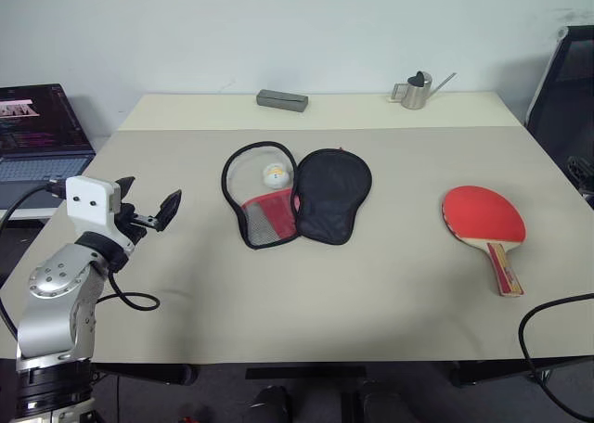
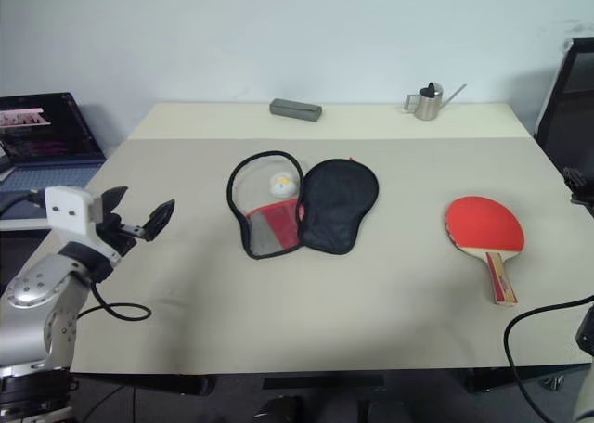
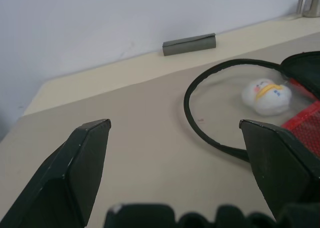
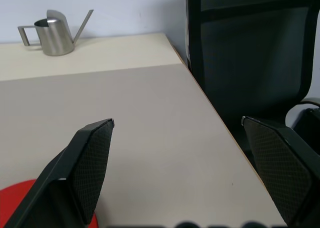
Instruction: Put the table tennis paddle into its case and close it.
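Lying unzipped at the frame's centre, the case [image 1: 297, 196] holds a small white ball; the paddle [image 1: 484, 221] sits at right, untouched. Both left gripper [image 1: 148, 205] and right gripper [image 4: 180, 173] gape wide, holding nothing.

Head stereo pair overlooking table [image 1: 390, 293], wrist cameras level, close

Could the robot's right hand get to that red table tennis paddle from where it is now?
Probably yes. The table tennis paddle lies alone on the bare table, on the robot's right, and the right gripper hangs open well to the right of it. Nothing stands between them.
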Controlling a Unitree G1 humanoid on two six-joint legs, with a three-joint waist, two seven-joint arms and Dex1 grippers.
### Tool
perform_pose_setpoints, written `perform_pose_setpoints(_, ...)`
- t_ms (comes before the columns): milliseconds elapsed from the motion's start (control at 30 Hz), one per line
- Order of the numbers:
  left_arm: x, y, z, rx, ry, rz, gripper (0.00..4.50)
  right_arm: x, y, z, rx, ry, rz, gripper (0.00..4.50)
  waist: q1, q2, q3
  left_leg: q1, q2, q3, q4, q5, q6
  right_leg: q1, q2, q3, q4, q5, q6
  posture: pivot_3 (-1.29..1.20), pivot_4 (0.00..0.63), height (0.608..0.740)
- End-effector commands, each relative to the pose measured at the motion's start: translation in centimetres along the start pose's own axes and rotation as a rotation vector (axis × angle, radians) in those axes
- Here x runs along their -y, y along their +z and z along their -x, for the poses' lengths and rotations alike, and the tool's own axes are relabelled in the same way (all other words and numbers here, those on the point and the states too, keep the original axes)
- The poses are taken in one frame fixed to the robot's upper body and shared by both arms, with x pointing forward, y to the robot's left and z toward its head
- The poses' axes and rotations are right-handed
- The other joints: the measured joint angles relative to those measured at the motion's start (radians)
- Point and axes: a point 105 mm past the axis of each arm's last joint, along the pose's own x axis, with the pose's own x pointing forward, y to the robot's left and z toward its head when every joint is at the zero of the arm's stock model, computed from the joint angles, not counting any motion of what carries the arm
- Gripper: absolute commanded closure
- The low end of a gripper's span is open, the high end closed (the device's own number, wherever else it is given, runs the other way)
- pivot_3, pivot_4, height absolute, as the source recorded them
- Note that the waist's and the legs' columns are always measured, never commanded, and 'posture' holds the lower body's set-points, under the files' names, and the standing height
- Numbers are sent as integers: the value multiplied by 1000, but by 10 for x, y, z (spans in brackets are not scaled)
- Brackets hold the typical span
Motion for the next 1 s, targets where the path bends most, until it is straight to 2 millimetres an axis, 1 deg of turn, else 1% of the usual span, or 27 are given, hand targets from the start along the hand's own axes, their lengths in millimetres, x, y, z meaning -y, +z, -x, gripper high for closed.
perform_pose_setpoints(33, -6, 7, 4, 26, 38, -18, 0, 12, 18, 6, 37, -17, 26, 13, 0, 0, 0, 0, 0, 1, 0, 0, 0, 0, 0, 1, 0, 0, 0, 0, 150, 740)
perform_pose_setpoints(133, -10, 5, 6, 31, 54, -9, 0, 11, 22, 7, 56, 1, 9, 13, 0, 0, 0, 1, 0, 4, 0, 0, 0, -1, 0, 5, 0, 1, 2, 0, 150, 740)
perform_pose_setpoints(267, -14, 8, 10, 56, 62, 28, 0, 8, 24, 7, 67, 36, -16, 13, 0, -1, 0, 2, 1, 8, 1, 0, 0, -1, 1, 9, -1, 3, 3, 0, 150, 740)
perform_pose_setpoints(367, -17, 7, 13, 59, 60, 34, 0, 1, 23, 6, 65, 79, -17, 13, 0, -1, 0, 3, 1, 9, 1, 0, 0, -1, 2, 10, -1, 3, 3, 0, 150, 740)
perform_pose_setpoints(433, -20, 10, 18, 82, 59, 57, 0, -7, 18, 4, 44, 120, -12, 13, 0, -1, 0, 4, 2, 10, 1, 0, 0, -1, 2, 11, -1, 3, 3, 0, 150, 740)
perform_pose_setpoints(667, -39, 12, 37, 69, 45, 42, 0, -41, 7, -1, -3, 310, -23, 13, -2, -1, 0, 5, 3, 12, 1, 0, 0, -1, 3, 12, -1, 4, 3, 0, 150, 740)
perform_pose_setpoints(800, -37, 10, 36, 43, -14, 48, 0, -63, 4, 0, -43, 450, 13, 13, 0, -1, 0, 5, 3, 12, 1, 0, 0, -1, 3, 13, -1, 4, 3, 0, 150, 740)
perform_pose_setpoints(867, -30, 14, 32, 51, -53, 54, 0, -79, 5, 1, -49, 543, 5, 13, 0, -1, 0, 5, 3, 12, 1, 0, 0, -1, 3, 13, -1, 4, 3, 0, 150, 740)
perform_pose_setpoints(1000, -25, 15, 32, 43, -106, 48, 0, -106, 5, 2, -59, 672, 1, 13, -1, -1, 0, 5, 4, 12, 1, 0, 0, -1, 4, 13, -1, 5, 3, 0, 150, 740)
